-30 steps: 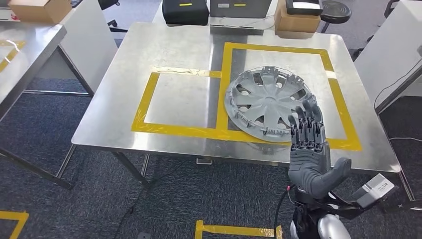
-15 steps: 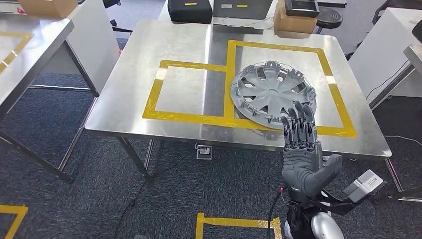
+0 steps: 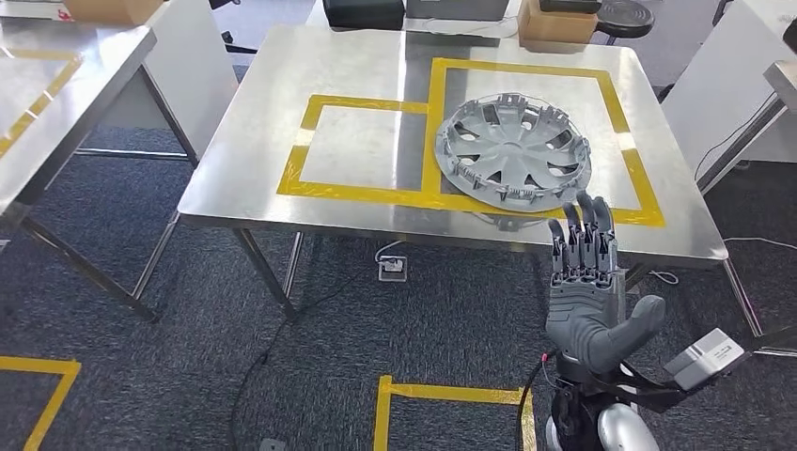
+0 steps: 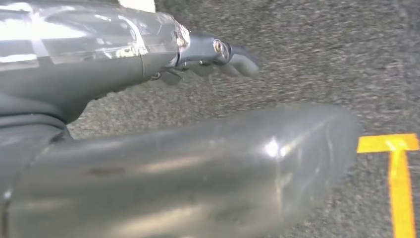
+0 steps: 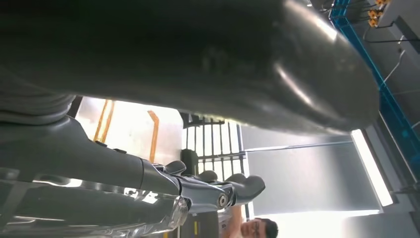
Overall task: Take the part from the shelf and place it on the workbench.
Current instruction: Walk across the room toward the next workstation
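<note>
Right hand: we see the right hand [image 3: 587, 296] raised palm-up in front of the desk's near edge, fingers [image 3: 583, 240] straight and pointing toward the desk, thumb [image 3: 641, 318] spread out to the side; it is released, holding nothing.
Right arm: below the hand, we see a silver forearm end and a small grey box with a white label [image 3: 703, 358] just beside the wrist.
Left hand: in the left wrist view we see the left hand [image 4: 218, 57] hanging over grey carpet, fingers slightly bent and close together, nothing in them; we cannot tell more of its pose from that blurred picture.
Part: the grey wheel cover [image 3: 513, 148] lies flat on the desk [image 3: 367, 70], just beyond the right hand's fingertips and apart from them.
Tape: the wheel cover sits inside the larger yellow tape rectangle [image 3: 627, 146], overlapping the tape line shared with the smaller rectangle [image 3: 310, 150] farther from the hand.
Far edge of the desk: we see a black case [image 3: 363, 11] and a cardboard box [image 3: 557, 23] well beyond the hand.
Other things: a second steel table [image 3: 56, 85] stands well off to the hand's left; yellow tape marks [image 3: 442, 395] lie on the carpet [image 3: 188, 366] below it.
Person: the right wrist view shows part of a person [image 5: 250, 228] past the fingers.
</note>
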Tool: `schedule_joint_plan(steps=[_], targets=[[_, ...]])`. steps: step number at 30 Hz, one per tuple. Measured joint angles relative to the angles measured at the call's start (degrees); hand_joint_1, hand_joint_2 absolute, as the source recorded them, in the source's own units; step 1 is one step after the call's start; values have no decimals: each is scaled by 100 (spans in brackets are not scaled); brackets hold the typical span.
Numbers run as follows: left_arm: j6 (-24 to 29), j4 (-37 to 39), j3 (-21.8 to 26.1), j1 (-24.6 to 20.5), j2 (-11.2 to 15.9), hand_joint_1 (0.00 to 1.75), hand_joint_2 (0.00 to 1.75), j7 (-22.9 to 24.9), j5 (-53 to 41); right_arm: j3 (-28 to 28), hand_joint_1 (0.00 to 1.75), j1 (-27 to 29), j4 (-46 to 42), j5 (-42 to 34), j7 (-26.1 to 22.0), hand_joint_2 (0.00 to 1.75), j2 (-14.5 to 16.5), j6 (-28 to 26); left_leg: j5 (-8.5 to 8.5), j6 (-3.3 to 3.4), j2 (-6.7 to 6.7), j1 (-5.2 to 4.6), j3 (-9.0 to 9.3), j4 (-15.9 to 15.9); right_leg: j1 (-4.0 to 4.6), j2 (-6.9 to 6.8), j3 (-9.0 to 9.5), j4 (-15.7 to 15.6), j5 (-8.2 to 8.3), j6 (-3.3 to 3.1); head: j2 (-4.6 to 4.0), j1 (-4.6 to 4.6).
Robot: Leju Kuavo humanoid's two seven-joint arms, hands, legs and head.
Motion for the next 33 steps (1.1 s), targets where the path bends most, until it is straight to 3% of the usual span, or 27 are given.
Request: schedule_joint_plan(steps=[2, 3, 4, 5, 7, 9, 10, 12, 13, 14, 17, 18, 19, 20, 22, 24, 25, 27, 28, 30, 31, 33], targets=[[2, 2, 0, 0, 8, 0, 0, 0, 0, -2, 0, 9, 1, 0, -2, 0, 11, 0, -547, -72, -2, 36, -155, 669, -3, -10, -184, 29, 124, -4, 0, -49], [3, 3, 0, 1, 11, 0, 0, -1, 0, -2, 0, 13, 3, 0, -3, 0, 14, 0, -657, -104, -2, 56, -190, 978, -7, -13, -288, 57, 184, 6, 0, -58], [3, 5, 0, 0, 13, 0, 0, -1, 0, -2, 0, 15, 7, 1, -5, 0, 15, -2, -609, -132, -1, 73, -160, 1160, -15, -19, -399, 93, 239, 22, 0, -65], [4, 7, 0, 0, 14, 0, 0, -1, 0, -2, 0, 16, 11, 1, -8, 0, 16, -6, -451, -157, 1, 89, -50, 1178, -28, -22, -512, 139, 290, 44, 0, -72], [4, 9, 0, -6, 15, 0, 0, -2, 0, -2, 0, 19, 15, 1, -12, 0, 16, -15, -174, -206, 2, 130, 442, 680, -53, -24, -724, 268, 365, 99, 0, -97], [5, 11, 0, -17, 19, 0, 0, -6, 0, -8, 0, 19, 8, 2, -24, 0, 16, -19, -292, -185, -11, 142, 979, -67, -53, -19, -855, 401, 416, 160, 0, -141], [6, 11, 0, -22, 20, 0, 0, -8, -1, -12, 0, 20, 4, 3, -32, 0, 17, -24, -400, -143, -20, 136, 1119, -300, -48, -17, -886, 436, 449, 191, 0, -155], [7, 15, 0, -19, 20, 0, 0, -10, -3, -27, 0, 29, 0, 4, -44, 0, 20, -39, -419, -10, -27, 117, 1117, -410, -57, -14, -928, 444, 530, 255, 0, -159], [7, 16, 0, -16, 20, 0, 0, -10, -5, -40, 0, 43, 1, 2, -49, 0, 22, -54, -371, 50, -22, 115, 1067, -412, -69, -8, -962, 465, 496, 287, 0, -157], [7, 18, 0, -14, 20, 0, 0, -11, -6, -61, 0, 63, 1, 1, -53, 0, 24, -69, -316, 110, -14, 118, 1002, -418, -80, -3, -1012, 567, 362, 321, 0, -153], [7, 20, 0, -14, 21, 0, 0, -10, -13, -150, 0, 125, 1, -6, -75, 0, 27, -125, -146, 209, 17, 110, 796, -421, -98, 8, -1219, 1425, -397, 407, 0, -121], [7, 20, 0, -11, 21, 0, 0, -8, -18, -179, 0, 142, 2, -10, -86, 0, 27, -147, -92, 218, 36, 100, 734, -417, -100, 8, -1259, 1745, -537, 417, 0, -111], [7, 21, 0, -8, 22, 0, 0, -5, -24, -210, 0, 162, 3, -17, -96, 0, 27, -167, -43, 222, 63, 86, 672, -413, -101, 8, -1244, 1945, -550, 413, 0, -97], [7, 23, 0, -6, 22, 0, 0, -1, -28, -242, 0, 182, 4, -26, -105, 0, 27, -185, 2, 223, 97, 68, 617, -410, -98, 5, -1149, 1959, -456, 394, 0, -78], [7, 27, 0, -4, 21, 0, 0, 6, -37, -306, 0, 207, 1, -47, -115, 0, 27, -212, 65, 220, 188, 33, 546, -409, -70, -86, -699, 1395, -170, 306, 0, -20], [7, 28, 0, -1, 14, 0, 0, 10, -44, -377, 0, 206, -14, -65, -127, 0, 25, -257, 102, 199, 312, -4, 522, -405, -2, -315, -200, 590, -94, 189, 0, 18], [7, 28, 0, 1, 12, 0, 0, 11, -49, -422, 0, 210, -23, -78, -134, 0, 23, -289, 119, 179, 388, -12, 516, -403, 33, -390, -74, 343, -114, 145, 0, 23], [4, 28, 0, 3, 10, 0, 0, 13, -57, -525, 0, 243, -37, -111, -144, 0, 14, -353, 149, 123, 558, -16, 506, -405, 55, -321, -53, 181, -121, 99, 0, 32], [3, 28, 0, -1, 13, 0, 0, 13, -59, -573, 0, 274, -38, -126, -148, 0, 11, -375, 126, 92, 521, -6, 495, -384, 44, -252, -67, 141, -82, 82, 0, 36], [2, 27, 0, -7, 15, 0, 0, 7, -60, -664, 0, 324, -34, -155, -158, 0, 9, -425, -115, 30, 217, 18, 378, -100, 7, -114, -97, 70, 18, 36, 0, 10], [2, 27, 0, -4, 16, 0, 0, 5, -60, -704, 0, 348, -31, -162, -168, 0, 13, -466, -327, 1, 32, 34, 252, 211, -5, -50, -124, 59, 56, 21, 0, -17], [2, 28, 0, 13, 22, 0, 0, -3, -61, -788, 0, 408, -14, -144, -191, 0, 25, -585, -696, -39, -60, 43, -30, 929, -7, 91, -195, 76, 102, 6, 0, -67]])
